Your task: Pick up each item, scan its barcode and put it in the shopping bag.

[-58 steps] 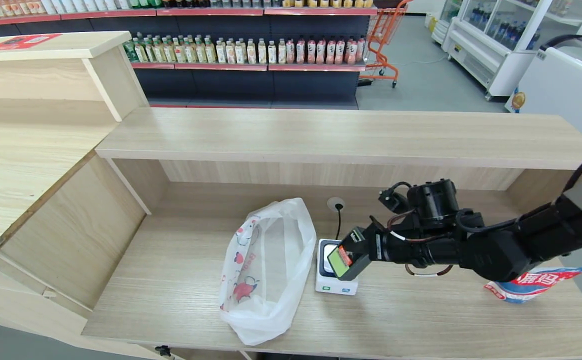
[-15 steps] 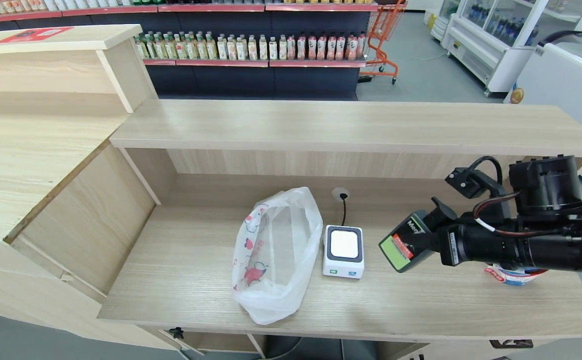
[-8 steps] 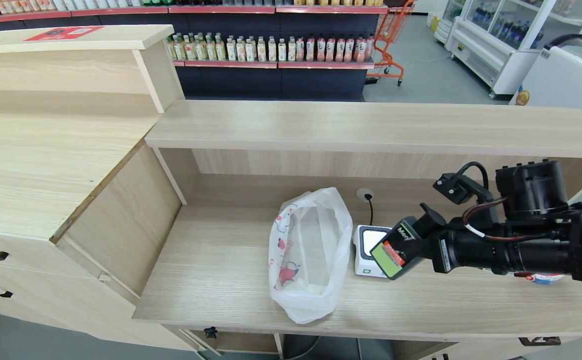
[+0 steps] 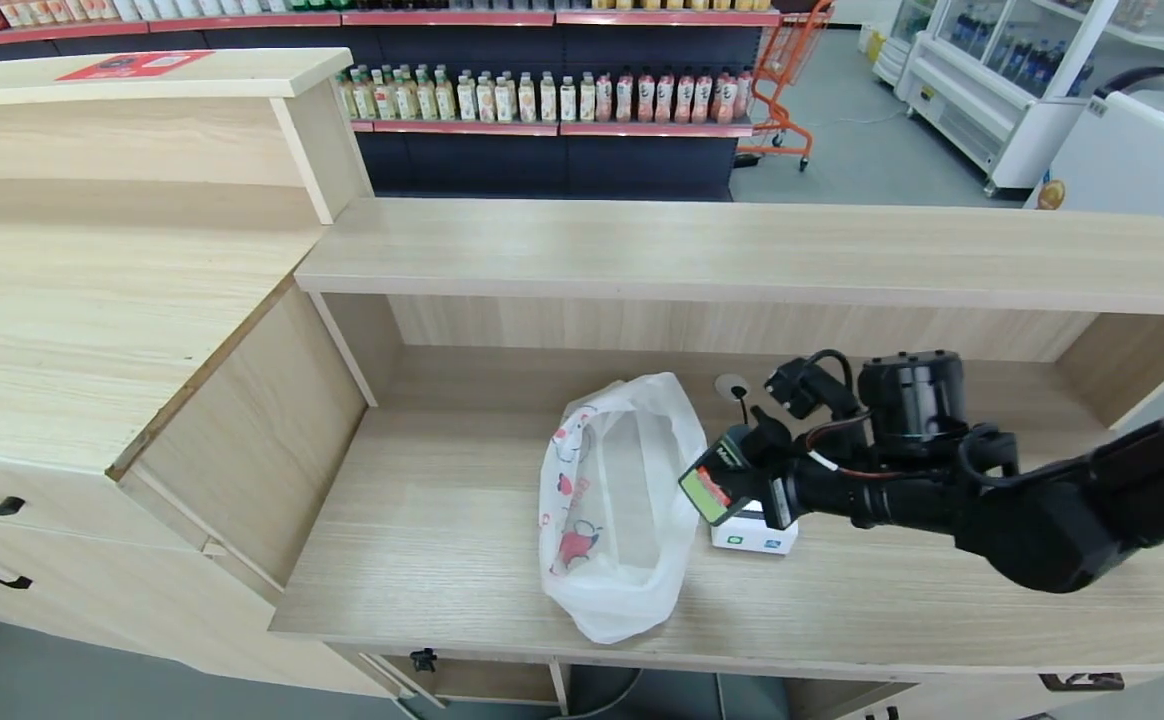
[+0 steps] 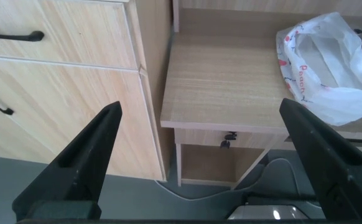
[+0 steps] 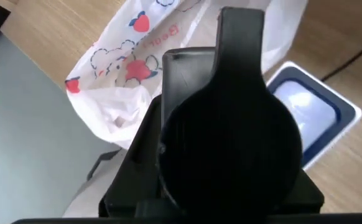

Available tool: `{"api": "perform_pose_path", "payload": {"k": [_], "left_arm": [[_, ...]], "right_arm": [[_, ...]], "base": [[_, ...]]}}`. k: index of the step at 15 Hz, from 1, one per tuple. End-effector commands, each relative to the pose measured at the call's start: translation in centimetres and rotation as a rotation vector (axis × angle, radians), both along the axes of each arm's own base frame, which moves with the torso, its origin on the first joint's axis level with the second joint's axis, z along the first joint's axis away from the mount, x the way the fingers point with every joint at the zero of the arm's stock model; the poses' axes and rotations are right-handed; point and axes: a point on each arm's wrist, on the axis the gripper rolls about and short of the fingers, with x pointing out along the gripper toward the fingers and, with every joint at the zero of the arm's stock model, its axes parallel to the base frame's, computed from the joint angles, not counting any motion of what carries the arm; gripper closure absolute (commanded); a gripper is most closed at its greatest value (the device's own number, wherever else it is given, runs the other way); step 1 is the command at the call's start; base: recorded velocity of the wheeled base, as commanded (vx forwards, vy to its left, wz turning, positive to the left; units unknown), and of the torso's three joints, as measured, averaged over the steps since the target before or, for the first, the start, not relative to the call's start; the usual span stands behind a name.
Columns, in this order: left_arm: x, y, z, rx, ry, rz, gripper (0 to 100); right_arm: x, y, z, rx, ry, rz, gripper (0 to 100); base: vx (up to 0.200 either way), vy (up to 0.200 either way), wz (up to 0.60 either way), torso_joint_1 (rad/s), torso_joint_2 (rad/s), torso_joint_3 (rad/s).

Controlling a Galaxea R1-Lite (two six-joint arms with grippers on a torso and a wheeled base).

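**Item:** small dark box with green-and-red label (image 4: pixel 708 489), held just right of frame centre, above the counter (image 4: pixel 442 560).
**Holder:** right gripper (image 4: pixel 747 478), fingers (image 6: pixel 240 43) clamped on the box.
**Shopping bag** (image 4: pixel 614 500): white, printed, laid open at frame centre, immediately left of the box; long axis runs from the far edge to the near edge.
**Barcode scanner** (image 4: pixel 754 540): set directly beneath box and gripper.
**Left gripper** (image 5: pixel 199 162): fingers (image 5: pixel 84 155) spread apart, nothing held, well apart from the bag.
**Judgement:** the right arm is nearer; a short leftward carry is required.
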Motion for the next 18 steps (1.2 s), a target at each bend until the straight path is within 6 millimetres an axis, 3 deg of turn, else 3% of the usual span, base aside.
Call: {"api": "perform_pose_path", "payload": {"k": [1,6,11,12,14,17,18], "left_arm": [[0.0,0.0,0.0,0.0,-0.001,0.0,0],[0.0,0.0,0.0,0.0,-0.001,0.0,0],[0.0,0.0,0.0,0.0,-0.001,0.0,0],[0.0,0.0,0.0,0.0,0.001,0.0,0],[0.0,0.0,0.0,0.0,-0.001,0.0,0],[0.0,0.0,0.0,0.0,-0.001,0.0,0],[0.0,0.0,0.0,0.0,-0.001,0.0,0]], "right_arm": [[1.9,3.4,-4.0,-0.042,0.038,0.068,100],[4.4,7.5,-7.5,-0.123,-0.011,0.118,100],[6.0,9.2,-8.4,-0.176,-0.099,0.141,100],[6.0,9.3,-8.3,-0.166,-0.099,0.144,0],[5.8,9.4,-7.4,-0.121,-0.09,0.126,0],[5.4,8.2,-2.7,0.04,-0.064,0.036,0],[4.8,6.8,-0.8,0.109,-0.01,-0.022,0]], "base": [[0.0,0.0,0.0,0.0,0.0,0.0],[0.0,0.0,0.0,0.0,0.0,0.0],[0.0,0.0,0.0,0.0,0.0,0.0],[0.0,0.0,0.0,0.0,0.0,0.0],[0.0,0.0,0.0,0.0,0.0,0.0],[0.0,0.0,0.0,0.0,0.0,0.0],[0.0,0.0,0.0,0.0,0.0,0.0]]}}
